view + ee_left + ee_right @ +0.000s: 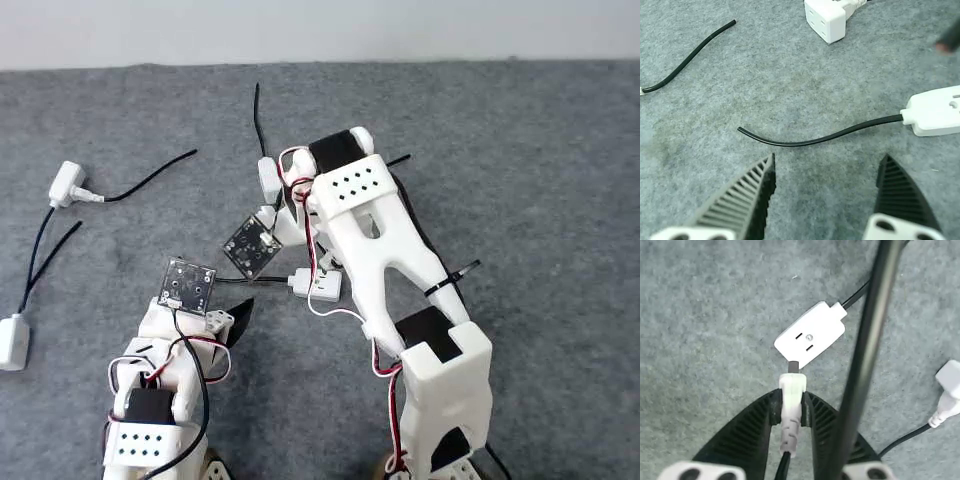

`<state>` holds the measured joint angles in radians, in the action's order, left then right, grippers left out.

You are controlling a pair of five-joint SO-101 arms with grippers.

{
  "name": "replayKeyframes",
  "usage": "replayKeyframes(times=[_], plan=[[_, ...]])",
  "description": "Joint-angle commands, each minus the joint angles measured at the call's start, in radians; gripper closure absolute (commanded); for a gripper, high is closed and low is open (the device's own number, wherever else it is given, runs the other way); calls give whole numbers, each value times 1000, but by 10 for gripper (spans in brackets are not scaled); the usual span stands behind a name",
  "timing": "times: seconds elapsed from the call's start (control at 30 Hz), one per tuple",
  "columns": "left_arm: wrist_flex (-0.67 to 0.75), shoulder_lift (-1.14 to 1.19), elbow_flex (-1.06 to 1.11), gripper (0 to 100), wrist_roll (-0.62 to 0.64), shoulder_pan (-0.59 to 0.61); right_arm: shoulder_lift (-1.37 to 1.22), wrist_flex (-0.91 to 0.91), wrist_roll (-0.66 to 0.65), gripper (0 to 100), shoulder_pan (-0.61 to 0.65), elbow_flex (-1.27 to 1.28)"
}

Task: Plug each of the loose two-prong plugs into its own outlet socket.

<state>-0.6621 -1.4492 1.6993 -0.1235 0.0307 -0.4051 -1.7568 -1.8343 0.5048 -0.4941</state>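
On the grey felt (520,150), the left arm (150,410) is seen at the lower left. The right arm (385,250) is folded over the middle of the surface. A white outlet socket (316,285) lies just beside the right arm, and its black cord (235,281) is laid out toward the left arm. A white connector (268,180) is seen near the right arm's wrist. Far to the left, well apart from both arms, a plug seated in a white outlet block is found with its own cord. A white block (12,342) is set at the edge below it.

In the left wrist view, the left gripper (827,187) is held over the felt with its jaws spread wide and nothing between them. The black cord is stretched across just beyond the fingertips and is joined to the outlet socket at the side. A slotted white block (826,19) is seen farther off, and a separate cord end (690,52) is laid apart from it.

In the right wrist view, the right gripper (790,399) is clamped on a white two-prong plug (791,385). The plug is pointed at a flat socket (811,335) lying face up on the felt. The plug's dark tip is held above the socket's near edge, while the slots on the face are left uncovered. Another white plug (950,385) is seen at the side. A dark cable (865,350) is crossed close before the lens.
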Motion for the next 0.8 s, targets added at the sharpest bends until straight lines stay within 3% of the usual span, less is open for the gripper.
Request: replayKeyframes(times=[0.0,0.27,0.53,0.77], plan=[[-6,-2,-10,684,-5,6,8,-38,-29,989,2,-58],[-6,-2,-10,684,-5,6,13,-38,64,989,53,-58],[-6,-2,-10,684,-5,2,16,-36,74,987,38,-61],[-6,-2,-10,684,-5,2,24,-36,196,987,59,-193]])
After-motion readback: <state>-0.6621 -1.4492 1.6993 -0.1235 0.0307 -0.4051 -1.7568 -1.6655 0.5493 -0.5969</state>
